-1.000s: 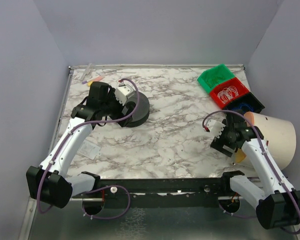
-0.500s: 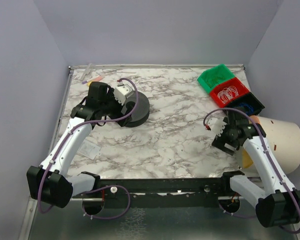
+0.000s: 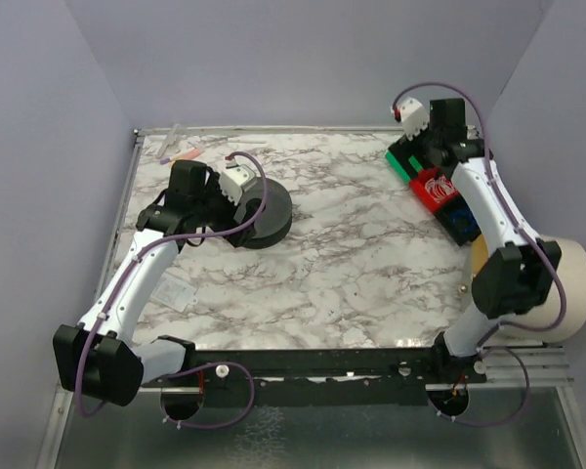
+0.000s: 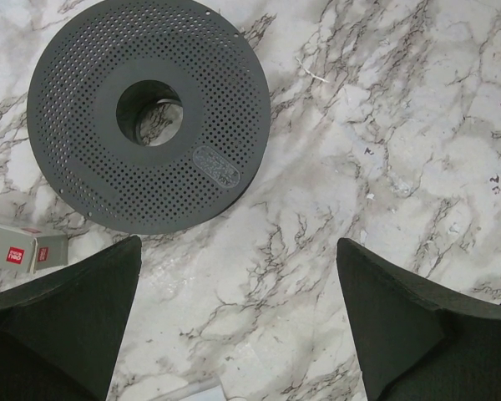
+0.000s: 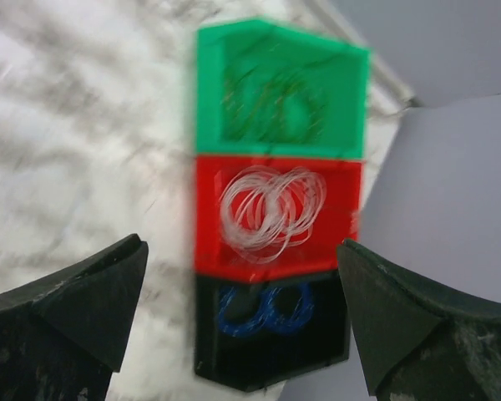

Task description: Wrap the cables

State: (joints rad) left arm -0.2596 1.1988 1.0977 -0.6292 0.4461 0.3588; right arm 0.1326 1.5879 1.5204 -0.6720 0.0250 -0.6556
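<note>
The cables (image 5: 271, 209) are thin whitish wires coiled in loops inside a red bin (image 5: 213, 251); they also show in the top view (image 3: 438, 183). My right gripper (image 5: 241, 251) is open and empty, hovering above the row of bins, and shows in the top view (image 3: 432, 154) at the back right. A green bin (image 5: 275, 50) holds dark coils and a black bin (image 5: 271, 355) holds blue coils (image 5: 263, 309). My left gripper (image 4: 238, 251) is open and empty well above the marble, beside a black perforated round spool (image 4: 150, 113), which also shows in the top view (image 3: 272, 217).
A big white bucket (image 3: 566, 283) lies on its side at the right edge. A small white labelled box (image 4: 21, 249) lies left of the spool; it also shows in the top view (image 3: 179, 293). Small bits lie at the back left (image 3: 181, 154). Grey walls enclose the table.
My right arm has swung from the front right by the bucket to the back right, above the bins. The left arm has not moved.
</note>
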